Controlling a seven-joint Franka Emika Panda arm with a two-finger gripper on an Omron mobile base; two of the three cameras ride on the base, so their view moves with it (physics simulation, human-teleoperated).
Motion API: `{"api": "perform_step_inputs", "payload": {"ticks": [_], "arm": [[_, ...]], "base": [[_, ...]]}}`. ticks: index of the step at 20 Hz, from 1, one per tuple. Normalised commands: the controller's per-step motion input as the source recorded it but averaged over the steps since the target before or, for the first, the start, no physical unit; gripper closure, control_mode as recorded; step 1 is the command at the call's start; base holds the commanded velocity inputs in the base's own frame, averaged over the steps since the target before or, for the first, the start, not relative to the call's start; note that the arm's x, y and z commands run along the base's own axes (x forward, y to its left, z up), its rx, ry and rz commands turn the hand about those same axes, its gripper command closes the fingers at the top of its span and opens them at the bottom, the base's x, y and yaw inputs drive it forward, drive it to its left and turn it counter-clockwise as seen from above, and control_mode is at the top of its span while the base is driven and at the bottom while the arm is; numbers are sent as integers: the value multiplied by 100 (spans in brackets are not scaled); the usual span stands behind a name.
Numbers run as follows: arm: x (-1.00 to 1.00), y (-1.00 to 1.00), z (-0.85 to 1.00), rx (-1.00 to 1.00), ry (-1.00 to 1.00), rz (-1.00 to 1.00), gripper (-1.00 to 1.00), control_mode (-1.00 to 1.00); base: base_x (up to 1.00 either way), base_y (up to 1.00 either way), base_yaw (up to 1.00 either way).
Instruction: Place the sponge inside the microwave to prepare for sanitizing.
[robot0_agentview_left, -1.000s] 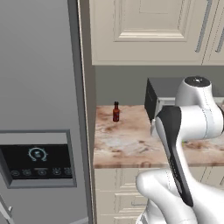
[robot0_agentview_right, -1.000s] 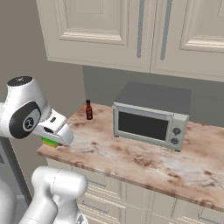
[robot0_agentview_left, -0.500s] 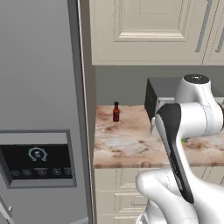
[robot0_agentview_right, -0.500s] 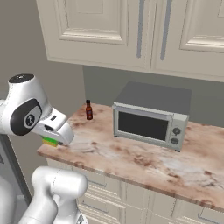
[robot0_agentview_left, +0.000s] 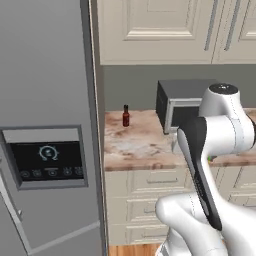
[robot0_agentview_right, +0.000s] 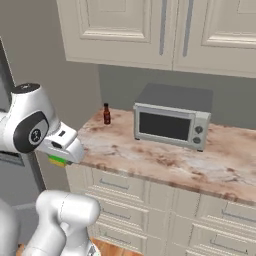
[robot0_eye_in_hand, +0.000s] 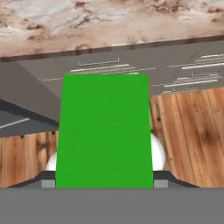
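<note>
a small dark bottle (robot0_agentview_right: 106, 114) stands on the brown stone bench (robot0_agentview_right: 150, 155) near the wall, well apart from a grey box oven (robot0_agentview_right: 172, 121), with cream cupboards (robot0_agentview_right: 150, 30) above, cream drawers (robot0_agentview_right: 130, 197) below, a big grey fridge (robot0_agentview_left: 47, 125) beside, and a wood floor (robot0_eye_in_hand: 192, 127).

We see our white arm folded back on itself, elbow raised, its hand angled downward. Our gripper (robot0_agentview_right: 59, 159) is partly spread and clamped around the sponge (robot0_eye_in_hand: 105, 131), whose green face fills the space straight ahead between the jaws.
</note>
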Motion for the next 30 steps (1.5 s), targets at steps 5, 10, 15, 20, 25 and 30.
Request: {"api": "perform_step_inputs", "payload": {"ticks": [5, 10, 15, 20, 25, 30], "arm": [[0, 0, 0, 0, 0, 0, 100, 100], [0, 0, 0, 0, 0, 0, 100, 100], [0, 0, 0, 0, 0, 0, 100, 100], [0, 0, 0, 0, 0, 0, 100, 100], [0, 0, 0, 0, 0, 0, 100, 100], [0, 0, 0, 0, 0, 0, 100, 100]], "base": [[-91, 38, -21], [-49, 73, -11], [-18, 100, -2], [-26, 100, 0], [-22, 100, 0], [-22, 100, 0]]}}
